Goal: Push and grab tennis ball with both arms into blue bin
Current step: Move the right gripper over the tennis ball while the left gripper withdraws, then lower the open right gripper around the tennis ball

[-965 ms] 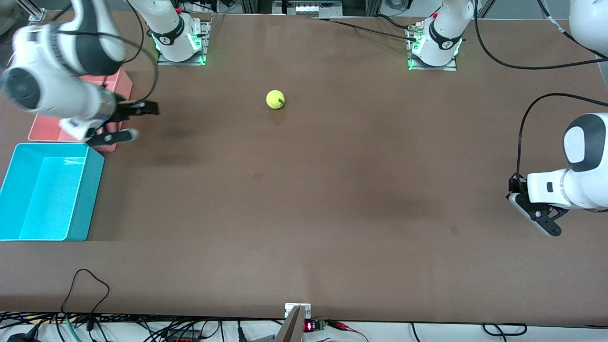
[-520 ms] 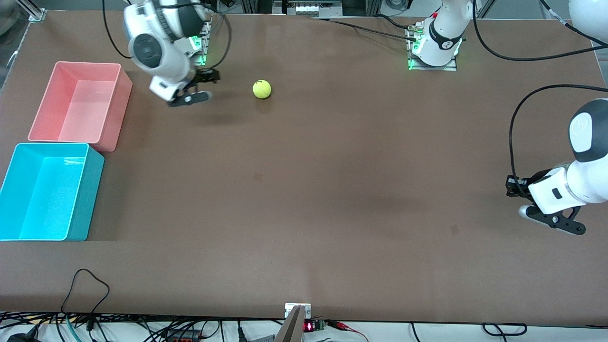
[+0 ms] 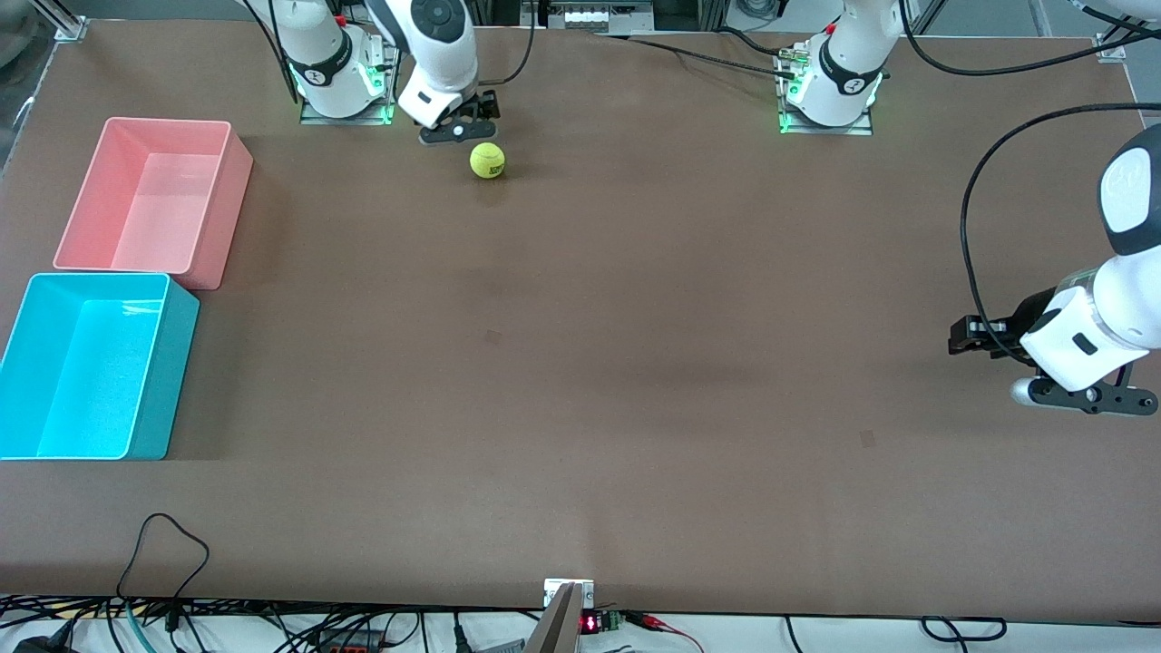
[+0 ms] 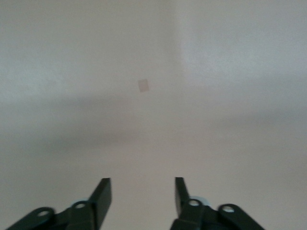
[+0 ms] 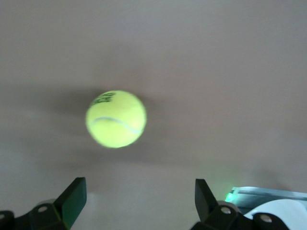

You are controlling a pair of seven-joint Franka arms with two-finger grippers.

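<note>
The tennis ball, yellow-green with black lettering, lies on the brown table close to the right arm's base. My right gripper is open and empty, low over the table just beside the ball, between the ball and that base. In the right wrist view the ball lies ahead of the spread right gripper, apart from it. My left gripper is open and empty, high over bare table at the left arm's end; the left wrist view shows it over bare table only. The blue bin stands empty at the right arm's end, nearest the front camera.
A pink bin of the same size stands empty beside the blue bin, farther from the front camera. The two arm bases sit along the table's back edge. Cables hang at the table's front edge. A small patch marks the table.
My right arm swung from over the pink bin across to the ball near its base. The ball rolled a little toward the right arm's base. My left gripper rose, turned and opened.
</note>
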